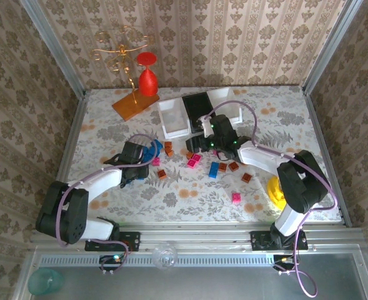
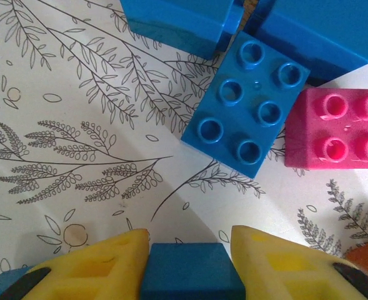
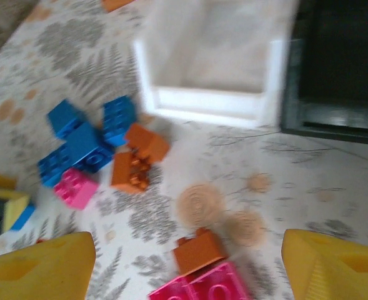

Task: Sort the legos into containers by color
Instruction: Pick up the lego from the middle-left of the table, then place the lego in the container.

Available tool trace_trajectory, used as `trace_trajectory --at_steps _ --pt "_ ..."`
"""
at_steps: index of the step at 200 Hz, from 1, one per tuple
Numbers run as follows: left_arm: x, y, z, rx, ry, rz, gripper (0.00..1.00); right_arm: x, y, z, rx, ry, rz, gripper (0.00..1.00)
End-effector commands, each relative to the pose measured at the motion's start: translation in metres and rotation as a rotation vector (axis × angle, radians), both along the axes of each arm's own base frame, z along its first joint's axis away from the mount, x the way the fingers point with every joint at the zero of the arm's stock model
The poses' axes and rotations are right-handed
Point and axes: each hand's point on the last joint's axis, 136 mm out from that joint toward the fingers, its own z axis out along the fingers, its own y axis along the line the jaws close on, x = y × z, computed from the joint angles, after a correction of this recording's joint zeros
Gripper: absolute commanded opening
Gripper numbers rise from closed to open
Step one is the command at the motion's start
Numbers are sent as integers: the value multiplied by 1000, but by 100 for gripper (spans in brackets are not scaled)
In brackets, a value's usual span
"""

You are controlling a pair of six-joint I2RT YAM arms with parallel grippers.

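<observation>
Left wrist view shows the left gripper [image 2: 190, 240] clamped on a blue lego [image 2: 191, 275], near a blue six-stud brick [image 2: 243, 103] touching a pink brick [image 2: 333, 128]. The right gripper [image 3: 187, 247] hangs wide open over an orange brick [image 3: 198, 251], near the white bin [image 3: 208, 100] and black bin [image 3: 340, 94].

- Bins: 3 were out, i.e. white bin [image 1: 176, 133], 2nd white bin [image 1: 224, 94], black bin [image 1: 195, 106].
- Pink legos [image 1: 236, 197]: 5 counted, top view.
- Orange-brown legos [image 1: 247, 177]: approx. 7.
- Blue legos [image 2: 245, 106]: min. 4 in left wrist view, cluster too tight for exact no.; 1 more lay apart.
- Misc.: 1 orange board [image 1: 130, 105], 1 gold wire stand [image 1: 118, 53], 1 yellow packet [image 1: 275, 190].
</observation>
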Motion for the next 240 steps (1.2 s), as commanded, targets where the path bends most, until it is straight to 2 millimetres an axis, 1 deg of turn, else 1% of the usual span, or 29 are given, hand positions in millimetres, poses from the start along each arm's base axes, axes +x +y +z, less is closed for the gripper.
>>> trace_trajectory --at_steps 1,17,32,41,52,53,67,81,91,104,109,123,129,146,150,155,177,190,198,199,200,215,221,225,240 --pt "-5 -2 -8 2 21 -9 36 -33 32 14 77 -50 216 80" --pt "-1 -3 -3 -7 3 -4 31 -46 39 13 90 -56 275 81" --pt "6 -7 11 -26 -43 -2 27 -53 38 15 99 -67 292 81" --pt "12 -11 26 -49 -92 0 26 -56 36 18 100 -85 295 81" --pt "23 -17 50 -83 -170 2 25 -58 34 24 102 -117 298 81" --pt "24 -17 52 -87 -180 3 25 -58 33 22 99 -115 298 81" --pt "41 -25 83 -132 -290 10 24 -60 29 29 98 -160 292 82" --pt "61 -32 108 -162 -372 14 24 -54 25 35 93 -209 259 82" --pt "77 -39 122 -170 -411 9 24 -48 21 38 88 -239 220 83" --pt "99 -48 133 -171 -448 0 24 -35 14 39 72 -262 143 84" --pt "109 -53 141 -175 -473 -6 24 -31 11 40 67 -267 115 85" --pt "135 -64 148 -176 -499 -20 24 -19 3 40 53 -274 33 86" --pt "146 -71 145 -175 -500 -34 24 -13 -4 39 38 -271 -23 86" --pt "176 -88 143 -178 -510 -63 24 -5 -15 34 6 -253 -109 86" --pt "184 -91 139 -175 -507 -66 24 -3 -18 34 2 -251 -127 86" --pt "192 -95 139 -173 -510 -71 24 -2 -21 32 -3 -242 -144 86" --pt "229 -115 125 -161 -499 -111 24 -3 -31 26 -5 -214 -192 87" --pt "248 -122 112 -143 -475 -117 24 -6 -37 24 -6 -204 -212 87" --pt "257 -125 105 -136 -465 -119 24 -9 -41 21 -9 -197 -222 87" --pt "259 -125 101 -133 -459 -118 24 -9 -42 21 -11 -196 -225 87" --pt "260 -126 104 -135 -463 -118 24 -9 -42 21 -11 -196 -225 87" --pt "276 -131 97 -132 -465 -126 24 -14 -48 19 -18 -190 -240 87" --pt "281 -134 97 -129 -472 -130 26 -16 -51 19 -24 -188 -246 87" --pt "284 -134 93 -123 -468 -132 27 -17 -53 19 -27 -186 -251 87" --pt "295 -138 94 -119 -480 -138 33 -22 -59 18 -40 -185 -261 87"
